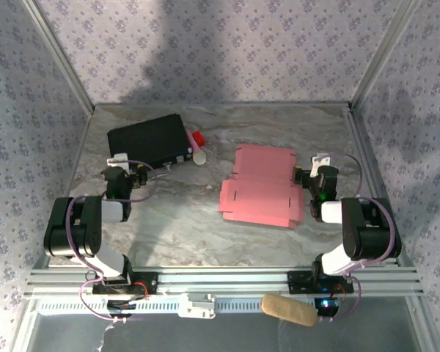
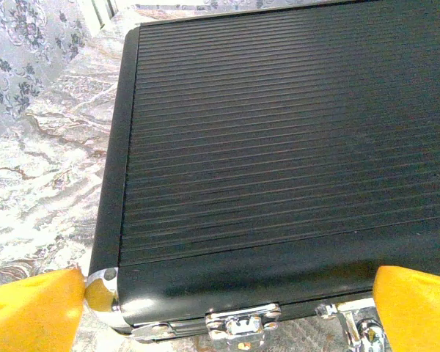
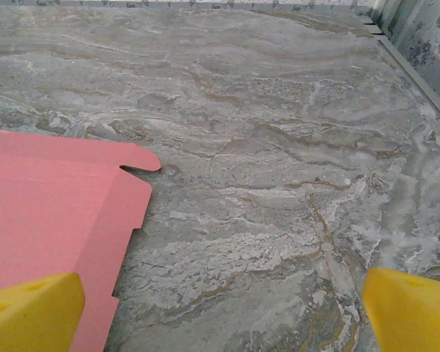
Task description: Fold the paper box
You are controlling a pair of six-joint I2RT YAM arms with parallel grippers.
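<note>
Left gripper (image 1: 122,164) wide at black case (image 1: 148,141), paper box (image 1: 260,187) well apart.

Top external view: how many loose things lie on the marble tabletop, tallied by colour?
Pink: 2, the paper box and the tube-shaped item
Black: 1, the case
Red: 1, the small red item
Total: 4
</note>
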